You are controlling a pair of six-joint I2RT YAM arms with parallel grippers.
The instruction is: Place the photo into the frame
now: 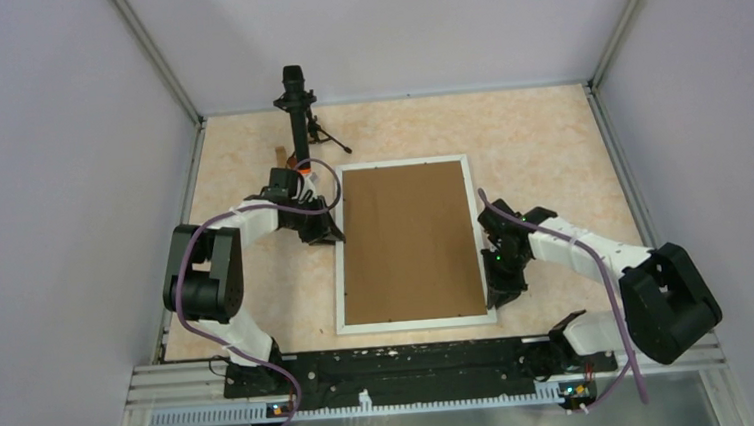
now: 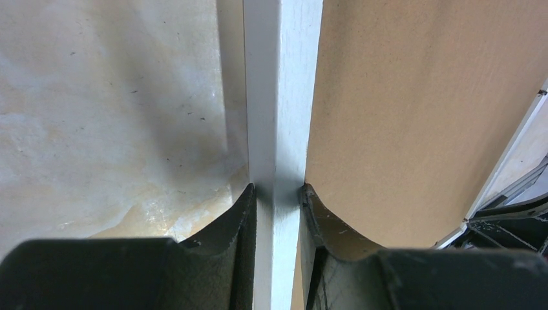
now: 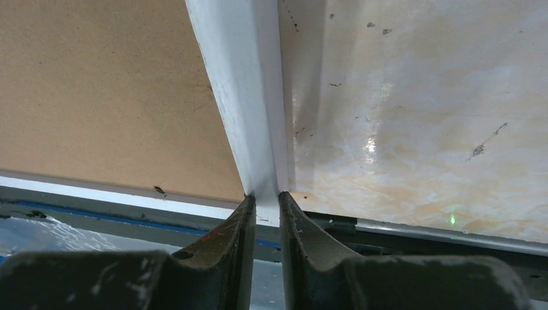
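The white frame (image 1: pixel 405 163) lies flat in the middle of the table, and a plain brown cardboard sheet (image 1: pixel 410 241) fills its opening. The photo is out of view. My left gripper (image 1: pixel 332 234) is shut on the frame's left rail (image 2: pixel 281 97), one finger on each side of it, in the left wrist view (image 2: pixel 278 190). My right gripper (image 1: pixel 496 290) is shut on the right rail (image 3: pixel 242 97) close to the near right corner, in the right wrist view (image 3: pixel 266 197). The cardboard sheet also shows beside each rail (image 2: pixel 400 116) (image 3: pixel 103 90).
A black camera stand (image 1: pixel 298 108) stands at the back left of the table, just behind my left arm. Grey walls close in the table on three sides. The black mounting rail (image 1: pixel 394 367) runs along the near edge.
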